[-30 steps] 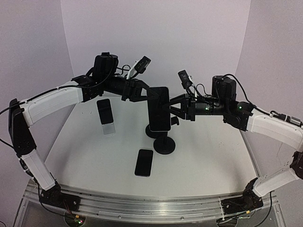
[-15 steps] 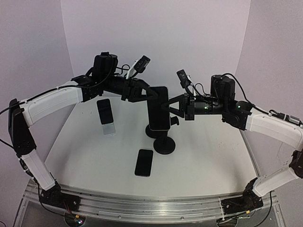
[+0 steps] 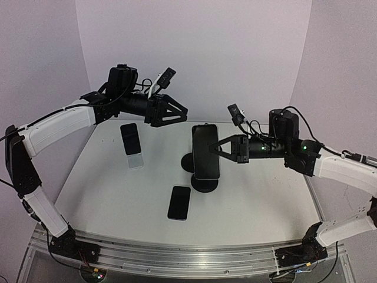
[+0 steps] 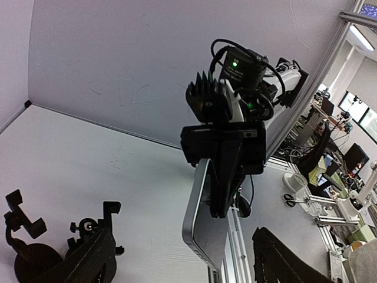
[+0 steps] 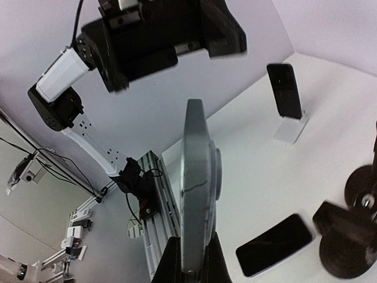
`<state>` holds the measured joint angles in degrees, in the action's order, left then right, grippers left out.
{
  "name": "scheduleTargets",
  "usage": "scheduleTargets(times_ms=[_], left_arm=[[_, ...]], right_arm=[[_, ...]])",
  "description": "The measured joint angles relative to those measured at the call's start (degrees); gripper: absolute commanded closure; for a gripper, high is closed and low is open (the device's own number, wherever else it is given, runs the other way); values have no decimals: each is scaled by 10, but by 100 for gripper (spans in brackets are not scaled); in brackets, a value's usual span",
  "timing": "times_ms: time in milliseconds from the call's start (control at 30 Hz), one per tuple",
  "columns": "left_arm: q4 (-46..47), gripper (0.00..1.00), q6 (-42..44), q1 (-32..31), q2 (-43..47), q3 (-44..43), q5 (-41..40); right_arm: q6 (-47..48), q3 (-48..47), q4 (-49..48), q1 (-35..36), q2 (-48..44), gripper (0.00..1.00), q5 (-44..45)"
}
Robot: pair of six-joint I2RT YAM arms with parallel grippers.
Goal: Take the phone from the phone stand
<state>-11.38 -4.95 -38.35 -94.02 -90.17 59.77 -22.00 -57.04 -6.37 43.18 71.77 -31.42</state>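
The phone [image 3: 206,151], dark with a silver rim, hangs upright in the air, and my right gripper [image 3: 227,149] is shut on its right edge. It appears edge-on in the right wrist view, the phone [image 5: 194,188] pinched between the fingers [image 5: 171,262]. The black phone stand [image 3: 205,185] stands right behind and below it, its clamp [image 4: 88,227] empty in the left wrist view. There the phone [image 4: 203,221] hangs to the right of that clamp. My left gripper [image 3: 179,115] is open, up and to the left of the phone, holding nothing.
A second black stand base [image 3: 188,163] sits behind the first. Another phone [image 3: 130,139] leans on a white stand [image 3: 136,160] at the back left. A third phone [image 3: 179,202] lies flat near the front. Walls close the table's left, back and right.
The left gripper has opened and drawn back to the left, away from the phone's top. The right gripper has closed on the phone and carried it nearer and lower.
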Motion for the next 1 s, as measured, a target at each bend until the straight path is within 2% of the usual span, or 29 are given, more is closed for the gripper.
scheduleTargets(times_ms=[300, 400, 567, 767, 1000], left_arm=[[-17, 20, 35, 13, 38, 35, -28], [-17, 20, 37, 12, 42, 37, -30], [-15, 20, 36, 12, 42, 45, -30], [-16, 20, 35, 12, 42, 56, -30], [-9, 20, 35, 12, 44, 60, -30]], right_arm=[[-135, 159, 30, 69, -30, 100, -1], [-188, 230, 40, 74, -58, 100, -3], [-240, 284, 43, 74, -65, 100, 9], [-273, 291, 11, 56, 28, 100, 30], [-260, 281, -26, -46, 142, 100, 14]])
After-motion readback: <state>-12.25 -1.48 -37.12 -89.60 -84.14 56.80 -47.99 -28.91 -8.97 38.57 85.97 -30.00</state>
